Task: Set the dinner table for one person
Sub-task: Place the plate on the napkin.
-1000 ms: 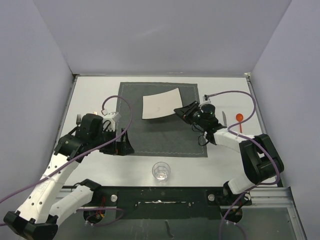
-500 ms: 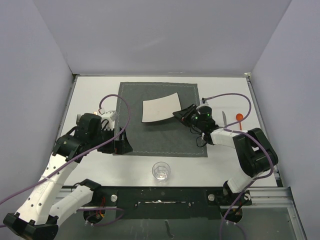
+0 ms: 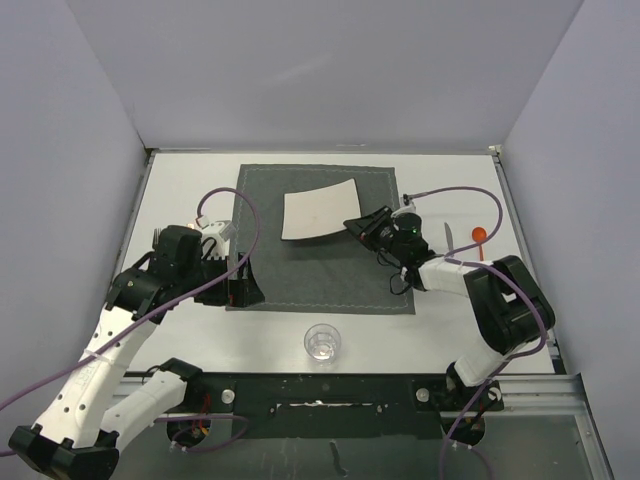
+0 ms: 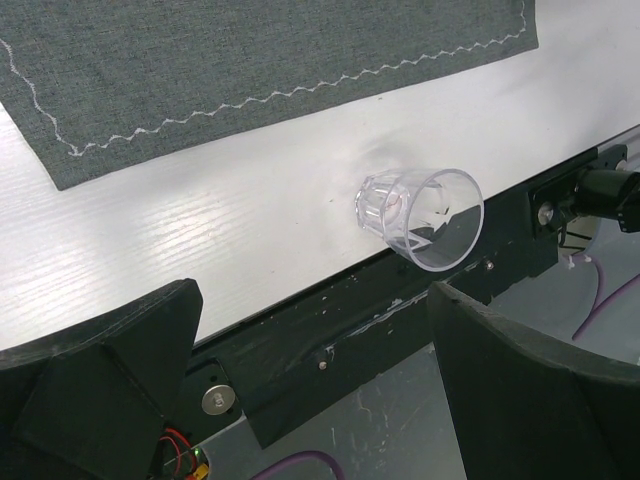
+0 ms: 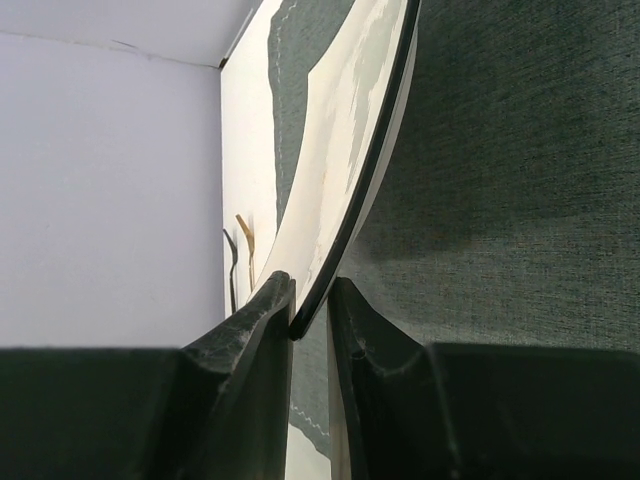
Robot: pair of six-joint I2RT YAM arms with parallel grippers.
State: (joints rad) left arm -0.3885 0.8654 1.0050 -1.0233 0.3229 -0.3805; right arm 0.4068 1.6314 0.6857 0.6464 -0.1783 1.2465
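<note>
The white dinner table [image 3: 185,190] carries a dark grey placemat [image 3: 320,270]. My right gripper [image 3: 362,226] is shut on the right edge of the small white square plate [image 3: 318,212] and holds it tilted over the back of the placemat. In the right wrist view the plate's dark rim [image 5: 352,190] sits pinched between my fingers [image 5: 310,305], above the placemat [image 5: 500,200]. My left gripper [image 3: 240,285] is open and empty at the placemat's front left corner. Its wrist view shows the gripper [image 4: 315,300], a clear glass [image 4: 425,215], the placemat [image 4: 250,50] and the table [image 4: 150,250].
The clear glass [image 3: 322,341] stands near the table's front edge. A fork [image 3: 157,238] lies at the left, behind my left arm. A knife [image 3: 448,236] and an orange spoon [image 3: 480,240] lie right of the placemat. Purple cables loop over both arms.
My right gripper has kept the plate in about the same place over the placemat. My left arm has barely moved.
</note>
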